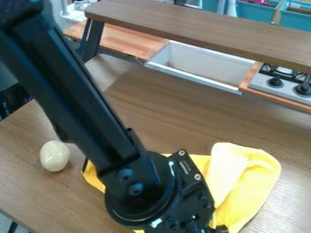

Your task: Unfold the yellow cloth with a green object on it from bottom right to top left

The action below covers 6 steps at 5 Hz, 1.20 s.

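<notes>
Across the lower middle of a brown wood-grain table (173,111), running to the bottom edge of the view, lies a soft yellow cloth (258,182). Its larger visible part is right of centre, where a paler yellow fold rises to a rounded top corner and slopes down toward the bottom. A smaller part shows to the left, with one corner pointing left, and a narrow strip shows between the two; the middle is hidden behind the robot.

A thick, black, jointed robot arm (82,86) slants from the upper left corner down to the bottom centre, ending in a bulky round joint. Below and right of that joint, the black metal gripper (194,220) is at the bottom edge, in front of the cloth and partly cut off. Whether it is released, clenched or grasping the cloth cannot be told.

To the left of the cloth, apart from it, a smooth, cream-coloured, egg-shaped object (54,156) sits on the table.

Toward the back, a long brown wooden shelf (200,29) spans the view on a dark support (92,41). Beneath and behind it are a white rectangular sink (194,80), a silver toy stove (261,82) with black knobs at the right, and lighter wooden counter panels (115,38). Teal bins (249,12) stand at the upper right.
</notes>
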Tool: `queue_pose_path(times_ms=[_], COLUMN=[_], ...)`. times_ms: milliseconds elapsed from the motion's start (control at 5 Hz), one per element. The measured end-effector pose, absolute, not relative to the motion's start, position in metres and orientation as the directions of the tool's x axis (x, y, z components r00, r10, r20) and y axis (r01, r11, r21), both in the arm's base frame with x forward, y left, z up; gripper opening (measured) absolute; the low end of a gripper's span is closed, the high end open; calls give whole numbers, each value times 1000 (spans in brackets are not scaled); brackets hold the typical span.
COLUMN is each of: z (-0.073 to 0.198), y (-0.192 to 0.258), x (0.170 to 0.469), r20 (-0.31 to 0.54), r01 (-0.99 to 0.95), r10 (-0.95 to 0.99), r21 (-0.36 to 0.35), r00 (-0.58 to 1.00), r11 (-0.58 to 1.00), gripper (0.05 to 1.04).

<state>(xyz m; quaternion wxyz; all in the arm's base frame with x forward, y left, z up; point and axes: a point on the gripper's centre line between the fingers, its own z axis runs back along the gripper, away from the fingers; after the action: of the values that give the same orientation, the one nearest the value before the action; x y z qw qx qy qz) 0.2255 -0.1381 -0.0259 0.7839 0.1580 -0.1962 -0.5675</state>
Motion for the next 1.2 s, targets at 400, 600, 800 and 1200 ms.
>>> queue_pose_path(times_ms=[400,600,800,1200], z=[-28,-20,-3,25], y=[-135,-133,-130,-115], x=[226,224,226,244], r20=[131,157,193,230], r01=[836,836,833,860], r10=[-951,-945,-939,-915], r21=[454,441,434,325], r00=[280,286,285,332], r11=[309,326,342,394], gripper=[160,75,62,59])
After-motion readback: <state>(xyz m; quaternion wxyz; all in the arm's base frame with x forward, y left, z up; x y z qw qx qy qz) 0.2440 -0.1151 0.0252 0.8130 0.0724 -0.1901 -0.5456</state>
